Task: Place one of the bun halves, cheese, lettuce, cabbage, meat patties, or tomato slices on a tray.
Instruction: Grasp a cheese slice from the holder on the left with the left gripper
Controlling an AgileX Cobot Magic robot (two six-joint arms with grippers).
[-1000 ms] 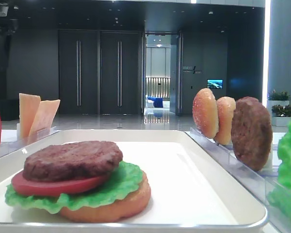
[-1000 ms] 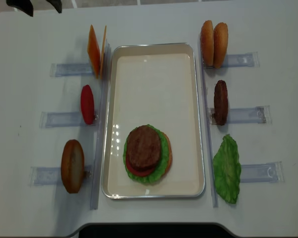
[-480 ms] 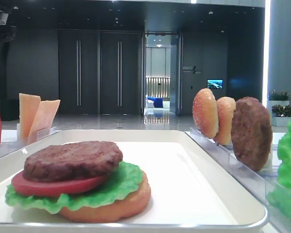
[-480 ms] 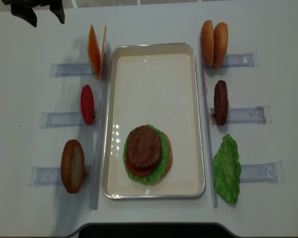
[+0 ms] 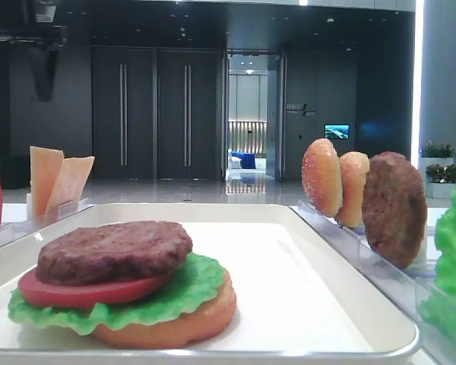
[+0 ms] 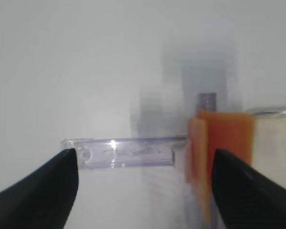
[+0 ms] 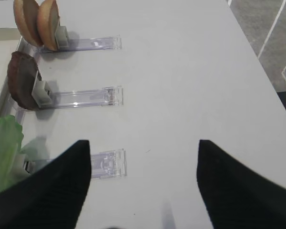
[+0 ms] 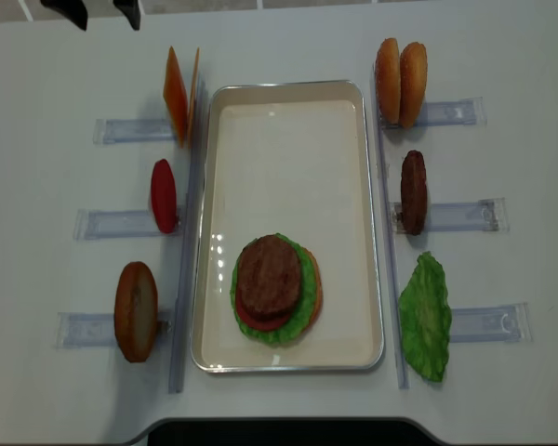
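Note:
Two cheese (image 8: 179, 93) slices stand upright in a clear holder left of the white tray (image 8: 288, 158). On the tray lies a stack (image 8: 272, 279) of bun half, lettuce, tomato slice and meat patty. My left gripper (image 8: 102, 11) hovers open and empty at the far left corner. In the left wrist view the cheese (image 6: 224, 143) shows just inside the right finger (image 6: 252, 195), farther ahead. My right gripper (image 7: 143, 186) is open over bare table right of the lettuce (image 7: 5, 143); it is out of the overhead view.
Clear holder strips flank the tray. On the left stand a tomato slice (image 8: 164, 195) and a bun half (image 8: 136, 311). On the right stand two bun halves (image 8: 400, 70), a patty (image 8: 413, 190) and a lettuce leaf (image 8: 425, 316). The table's far edge is near the left gripper.
My left gripper has shifted right along the far edge, closer to the cheese slices, and stays open. The food and the tray have not moved.

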